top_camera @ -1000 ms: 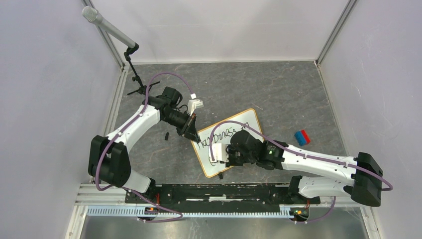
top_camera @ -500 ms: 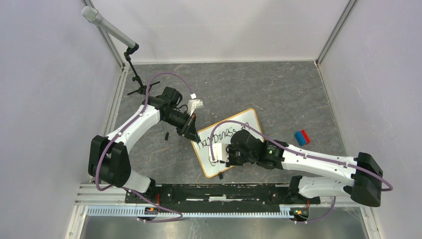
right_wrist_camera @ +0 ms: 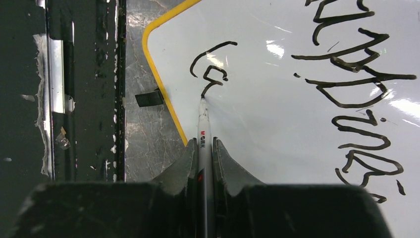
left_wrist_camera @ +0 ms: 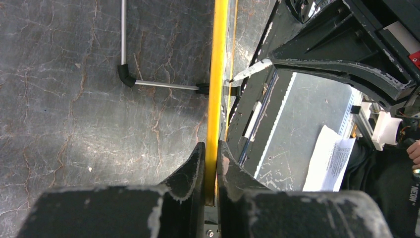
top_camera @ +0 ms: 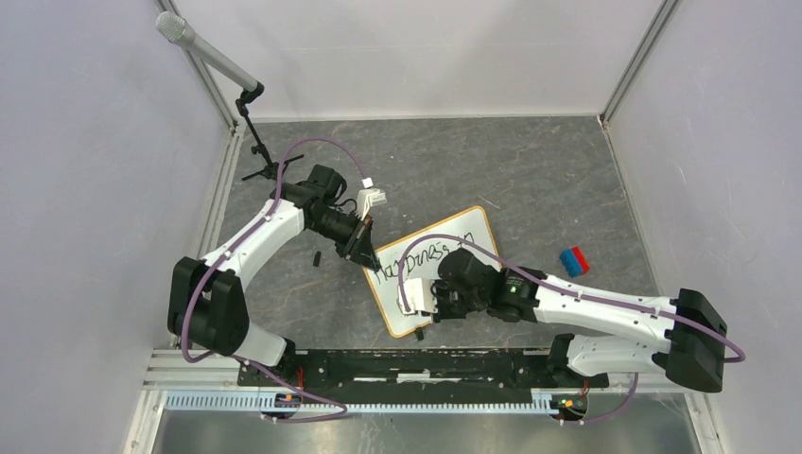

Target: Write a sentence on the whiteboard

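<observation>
The right arm overhangs the whiteboard; a blue-red block lies nearby.

We see the whiteboard as a smooth, glossy white sheet throwing bright glare, its thin yellow frame smooth too (wood or plastic, we cannot tell). The bench under it looks like dark grey veined stone with a dull finish, and the rail at its near edge is scratched black-painted metal. The left fingers and right fingers are matt black plastic, scuffed pale at the edges; the marker barrel is smooth plastic.
</observation>
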`<control>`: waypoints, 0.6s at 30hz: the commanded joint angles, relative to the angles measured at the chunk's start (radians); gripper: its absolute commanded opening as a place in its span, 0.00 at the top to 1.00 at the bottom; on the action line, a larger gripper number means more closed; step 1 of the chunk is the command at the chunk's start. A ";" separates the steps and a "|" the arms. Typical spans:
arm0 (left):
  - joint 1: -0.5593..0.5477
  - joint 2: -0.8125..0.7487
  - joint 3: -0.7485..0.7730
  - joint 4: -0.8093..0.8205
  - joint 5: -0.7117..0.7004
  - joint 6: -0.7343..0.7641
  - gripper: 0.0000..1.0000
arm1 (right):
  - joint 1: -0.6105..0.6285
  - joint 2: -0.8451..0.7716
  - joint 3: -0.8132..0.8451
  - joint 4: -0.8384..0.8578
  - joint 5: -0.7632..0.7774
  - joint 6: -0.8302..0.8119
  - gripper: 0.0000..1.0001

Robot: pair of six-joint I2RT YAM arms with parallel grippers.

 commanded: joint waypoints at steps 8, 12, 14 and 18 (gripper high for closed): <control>-0.013 0.006 -0.028 -0.008 -0.144 -0.016 0.98 | -0.019 -0.094 0.004 -0.012 0.006 -0.010 1.00; -0.013 0.002 -0.029 -0.007 -0.147 -0.017 0.98 | -0.022 -0.079 0.006 0.006 0.025 0.000 1.00; -0.013 -0.002 -0.031 -0.007 -0.147 -0.017 0.98 | -0.022 -0.067 0.013 0.008 0.025 0.002 1.00; -0.013 -0.005 -0.032 -0.006 -0.148 -0.015 0.97 | -0.022 -0.054 0.015 0.018 0.020 0.002 1.00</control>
